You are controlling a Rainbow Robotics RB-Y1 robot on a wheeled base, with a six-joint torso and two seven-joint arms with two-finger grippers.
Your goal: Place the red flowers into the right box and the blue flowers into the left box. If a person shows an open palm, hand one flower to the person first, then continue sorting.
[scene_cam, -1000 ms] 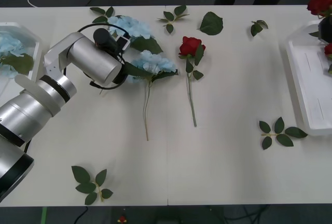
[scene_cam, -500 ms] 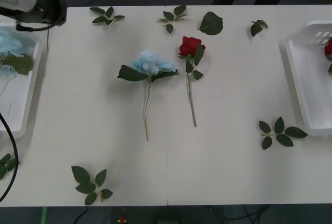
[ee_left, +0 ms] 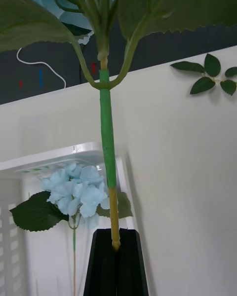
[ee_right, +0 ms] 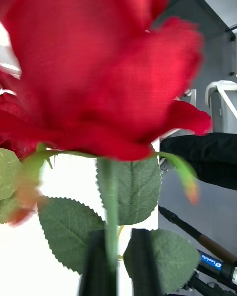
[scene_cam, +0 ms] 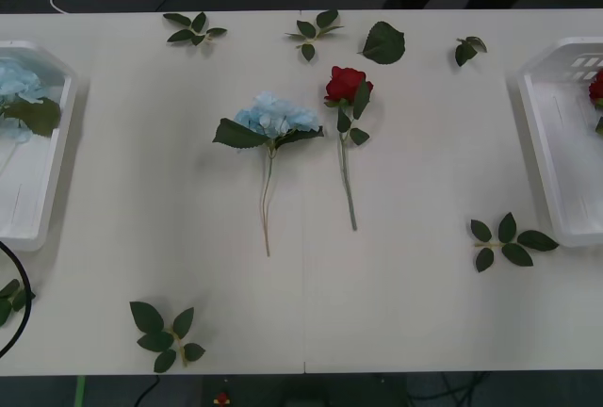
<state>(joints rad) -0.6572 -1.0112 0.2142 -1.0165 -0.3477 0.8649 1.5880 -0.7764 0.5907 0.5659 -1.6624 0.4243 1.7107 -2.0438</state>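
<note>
While the left gripper (ee_left: 116, 249) had its black fingers clamped on the stem of a blue flower (ee_left: 106, 128), whose head rose beyond the fingertips, the left box (ee_left: 59, 160) with a blue flower (ee_left: 74, 192) already in it lay just past them. The right gripper (ee_right: 117, 259) pinched a red rose (ee_right: 94, 64) by its stem, bloom above the fingertips. Judged step: carrying to the boxes; each release wants the stem brought over its own tray, while one blue flower (scene_cam: 268, 124) and one red rose (scene_cam: 346, 87) awaited collection mid-table.

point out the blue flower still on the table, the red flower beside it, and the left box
blue flower (scene_cam: 275, 117), front view, on the pale blue bloom
red flower (scene_cam: 346, 83), front view, on the deep-red bloom
left box (scene_cam: 58, 157), front view, on the tray's raised rim nearest the table's middle
</note>
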